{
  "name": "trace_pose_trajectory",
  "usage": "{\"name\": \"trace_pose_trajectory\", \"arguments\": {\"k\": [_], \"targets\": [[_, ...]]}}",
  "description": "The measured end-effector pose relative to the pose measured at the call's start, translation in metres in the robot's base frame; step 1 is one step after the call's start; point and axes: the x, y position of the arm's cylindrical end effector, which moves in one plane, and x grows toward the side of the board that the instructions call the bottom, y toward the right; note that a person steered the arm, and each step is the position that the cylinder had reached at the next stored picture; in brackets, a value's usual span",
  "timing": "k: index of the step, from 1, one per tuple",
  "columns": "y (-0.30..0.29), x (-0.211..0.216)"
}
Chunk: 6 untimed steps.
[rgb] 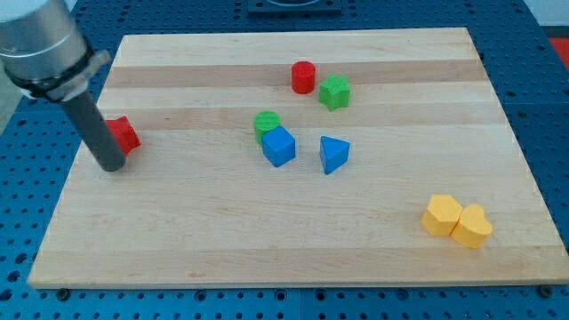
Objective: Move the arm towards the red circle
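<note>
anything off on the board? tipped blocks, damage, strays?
Nothing stands out. All blocks sit flat on the wooden board. My tip rests beside the red block at the view's left, far from the red circle.

Pale wooden board (293,258), blue perforated table (551,53)

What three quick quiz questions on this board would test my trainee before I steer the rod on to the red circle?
1. True or false: my tip touches the red circle.
2. Which block sits right beside my tip? A) the blue cube B) the red block at the view's left C) the blue triangular block
3. Fill in: the green star-shaped block lies just to the view's ____ of the red circle.

Key
1. False: the tip is far off at the view's left.
2. B
3. right
</note>
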Motion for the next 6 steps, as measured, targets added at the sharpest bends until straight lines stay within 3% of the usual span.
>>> {"name": "trace_pose_trajectory", "arguments": {"k": [1,4,6], "targets": [[0.024,-0.014],[0.043,-0.154],[0.142,-0.197]]}}
